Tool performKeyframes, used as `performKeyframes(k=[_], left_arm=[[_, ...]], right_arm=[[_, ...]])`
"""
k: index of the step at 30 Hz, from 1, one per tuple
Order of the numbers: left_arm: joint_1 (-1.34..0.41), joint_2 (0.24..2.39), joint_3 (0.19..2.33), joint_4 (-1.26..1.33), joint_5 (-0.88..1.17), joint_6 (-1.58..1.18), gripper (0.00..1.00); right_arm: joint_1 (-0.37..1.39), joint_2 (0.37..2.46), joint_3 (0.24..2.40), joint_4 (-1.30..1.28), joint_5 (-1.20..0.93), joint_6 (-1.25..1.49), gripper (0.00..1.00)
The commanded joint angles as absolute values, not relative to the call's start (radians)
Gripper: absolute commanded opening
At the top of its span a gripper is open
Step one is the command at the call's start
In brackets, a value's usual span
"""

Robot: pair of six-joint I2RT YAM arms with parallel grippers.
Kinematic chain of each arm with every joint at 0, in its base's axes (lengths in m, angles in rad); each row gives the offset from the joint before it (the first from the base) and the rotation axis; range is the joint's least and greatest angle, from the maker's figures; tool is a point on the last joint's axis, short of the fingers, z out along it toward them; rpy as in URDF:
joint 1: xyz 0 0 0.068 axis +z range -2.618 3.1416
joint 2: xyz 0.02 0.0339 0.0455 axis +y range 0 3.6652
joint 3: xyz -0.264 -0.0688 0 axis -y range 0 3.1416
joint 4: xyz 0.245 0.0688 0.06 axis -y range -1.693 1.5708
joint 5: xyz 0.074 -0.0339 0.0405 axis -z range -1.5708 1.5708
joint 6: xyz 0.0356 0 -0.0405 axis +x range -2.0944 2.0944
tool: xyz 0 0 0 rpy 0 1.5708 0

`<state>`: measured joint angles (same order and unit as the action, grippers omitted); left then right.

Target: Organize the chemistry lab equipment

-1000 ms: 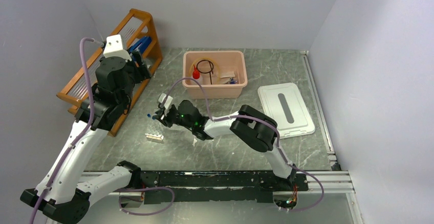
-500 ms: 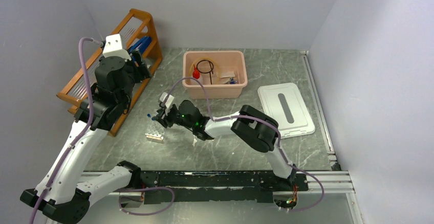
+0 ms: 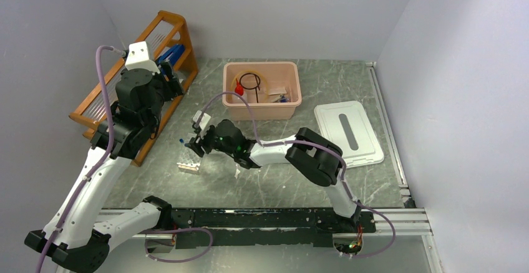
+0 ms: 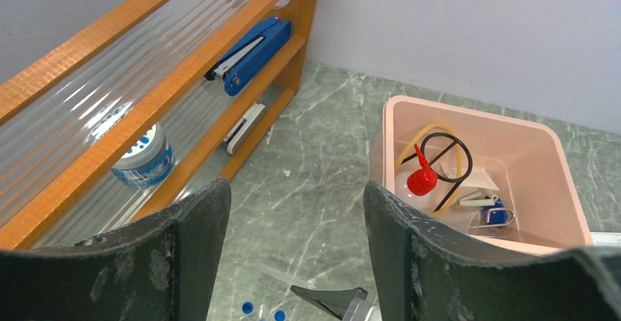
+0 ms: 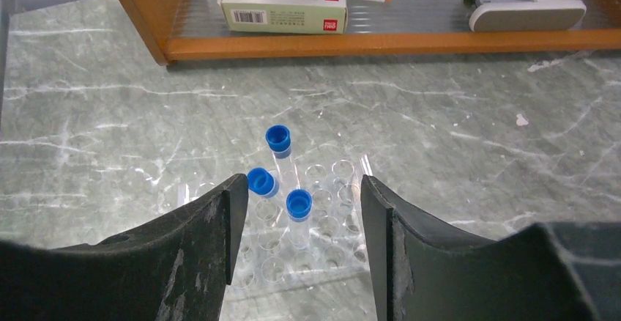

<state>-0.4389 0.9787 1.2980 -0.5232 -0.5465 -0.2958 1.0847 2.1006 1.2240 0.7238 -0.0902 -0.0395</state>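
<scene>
Between right fingers [image 5: 198, 248], spread wide, empty: three blue-capped tubes [image 5: 299, 205] seated in clear tube rack [image 5: 329, 222] on worktop [image 5: 476, 152]. Left fingers [image 4: 183, 248] wide, empty. Risk: low retreat clips caps, tips light rack.

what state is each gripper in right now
Left gripper: open, holding nothing.
Right gripper: open, empty, over the blue-capped tubes in the clear tube rack.
</scene>
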Motion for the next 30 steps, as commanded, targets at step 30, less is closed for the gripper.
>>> performKeyframes(k=[30], left_arm=[[-0.433,0.97,1.313,-0.537,-0.564,-0.302,0.71]], right_arm=[[1.092,2.187,1.401,0.574,0.024,-0.077,0.52]])
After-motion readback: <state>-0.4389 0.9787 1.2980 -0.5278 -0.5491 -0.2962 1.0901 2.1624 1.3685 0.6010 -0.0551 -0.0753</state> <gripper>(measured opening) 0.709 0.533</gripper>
